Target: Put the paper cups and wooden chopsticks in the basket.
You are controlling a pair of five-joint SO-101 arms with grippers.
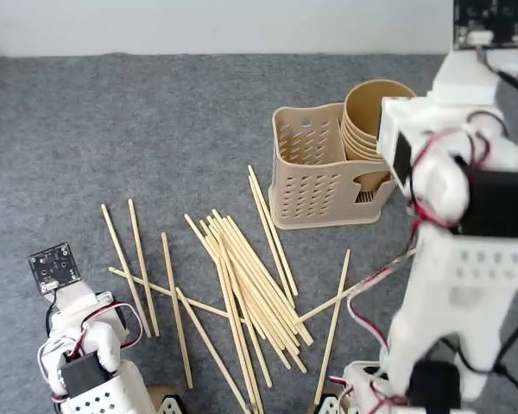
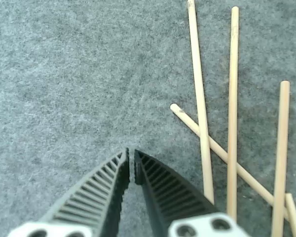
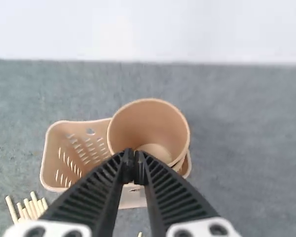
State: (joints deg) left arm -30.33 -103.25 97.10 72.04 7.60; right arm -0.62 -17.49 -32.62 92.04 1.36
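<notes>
Two-arm workspace on a grey carpet (image 1: 155,112), seen from above and from both wrists. The perforated beige basket (image 1: 315,172) stands upright toward the far side of the carpet. A nested stack of paper cups (image 1: 375,121) sits in its right-hand compartment, mouths opening upward and the stack's long axis close to vertical, leaning slightly. The wooden chopsticks (image 1: 250,285) lie flat on the carpet on the near side of the basket. The dense central bundle runs diagonally, its far ends toward the left and its near ends toward the right. Two more follow the same diagonal and end just beside the basket's near left corner. A looser group to the left (image 1: 142,267) points almost straight away from the arms, with one stick lying crosswise under it. The left gripper (image 2: 131,154) hovers low over bare carpet beside this looser group, its jaws drawn together on nothing. The right gripper (image 3: 134,157) hangs above the cup stack (image 3: 148,131), its jaws likewise pressed together and holding nothing.
</notes>
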